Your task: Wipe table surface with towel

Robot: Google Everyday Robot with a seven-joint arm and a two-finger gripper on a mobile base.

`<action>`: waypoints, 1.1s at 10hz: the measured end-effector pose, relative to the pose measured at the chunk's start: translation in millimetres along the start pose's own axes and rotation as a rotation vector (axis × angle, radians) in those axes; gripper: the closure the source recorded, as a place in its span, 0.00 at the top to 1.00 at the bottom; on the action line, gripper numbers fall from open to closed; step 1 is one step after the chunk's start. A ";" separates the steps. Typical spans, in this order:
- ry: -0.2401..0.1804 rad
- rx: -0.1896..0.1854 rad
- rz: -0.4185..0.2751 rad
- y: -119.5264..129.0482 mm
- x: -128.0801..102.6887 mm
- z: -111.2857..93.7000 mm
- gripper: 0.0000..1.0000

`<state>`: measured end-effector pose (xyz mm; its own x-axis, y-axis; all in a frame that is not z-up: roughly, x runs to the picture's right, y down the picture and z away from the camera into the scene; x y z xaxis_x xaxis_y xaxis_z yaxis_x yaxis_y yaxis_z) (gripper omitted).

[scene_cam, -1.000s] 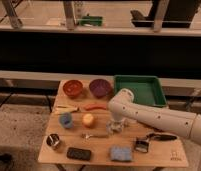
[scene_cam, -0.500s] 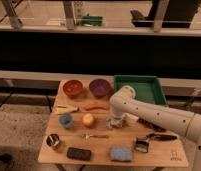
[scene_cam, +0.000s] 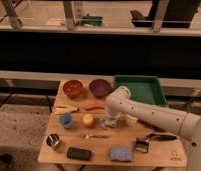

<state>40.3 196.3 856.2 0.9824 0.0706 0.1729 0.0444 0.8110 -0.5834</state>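
Note:
The towel [scene_cam: 120, 152] is a folded blue cloth lying near the front edge of the wooden table [scene_cam: 159, 152], right of centre. My gripper [scene_cam: 110, 122] hangs from the white arm [scene_cam: 144, 114] over the middle of the table. It is low over the surface, behind and slightly left of the towel, and well apart from it. A yellow-orange fruit [scene_cam: 88, 120] lies just left of the gripper.
A red bowl [scene_cam: 72, 88], a purple bowl [scene_cam: 100, 88] and a green tray [scene_cam: 140, 89] stand at the back. A blue cup [scene_cam: 66, 120], a red pepper [scene_cam: 94, 106], a metal cup [scene_cam: 54, 142], a black phone [scene_cam: 79, 153], a utensil [scene_cam: 95, 135] and a brush [scene_cam: 142, 145] surround the gripper.
The arm and gripper have shifted slightly to the left over the table's middle. The towel and the other objects have not moved.

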 end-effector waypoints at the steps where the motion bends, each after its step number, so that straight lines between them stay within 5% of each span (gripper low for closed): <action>1: -0.006 -0.007 -0.009 8.8 -6.3 0.6 0.00; 5: -0.001 -0.025 0.023 49.4 -0.2 -2.0 0.00; 8: 0.039 0.007 0.114 43.3 44.2 -10.5 0.00; 11: 0.065 0.023 0.131 21.4 49.6 -13.0 0.00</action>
<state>92.3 209.6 841.9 0.9891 0.1401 0.0444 -0.0888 0.8105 -0.5789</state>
